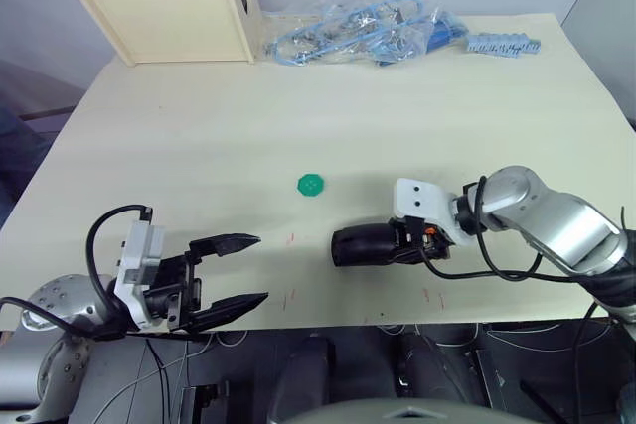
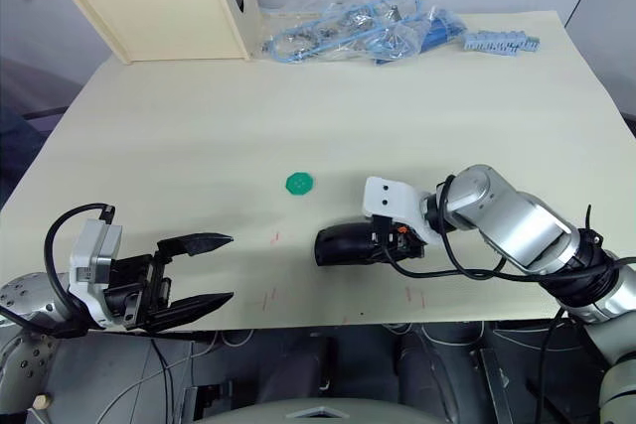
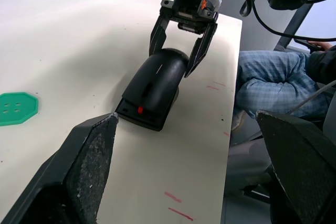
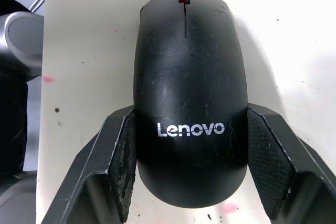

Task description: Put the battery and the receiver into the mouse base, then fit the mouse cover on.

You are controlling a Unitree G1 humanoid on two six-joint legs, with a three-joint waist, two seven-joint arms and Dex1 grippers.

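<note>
The mouse cover (image 4: 190, 103), smooth black with grey lettering, sits on top of the mouse base (image 3: 140, 120), of which I see only the front lip and a red wheel. The whole mouse (image 1: 363, 245) lies near the table's front edge. My right gripper (image 4: 190, 109) straddles its rear end, both pads pressed against the cover's sides. My left gripper (image 1: 260, 267) hangs open at the front left, a hand's width from the mouse, nothing between its fingers. The battery and the receiver are hidden.
A green octagonal disc (image 1: 310, 185) lies just behind the mouse. Wooden boxes (image 1: 169, 17) and a plastic bag of blue cables (image 1: 358, 27) stand at the table's back. A seated person's jeans-clad legs (image 3: 273, 77) are beside the table edge.
</note>
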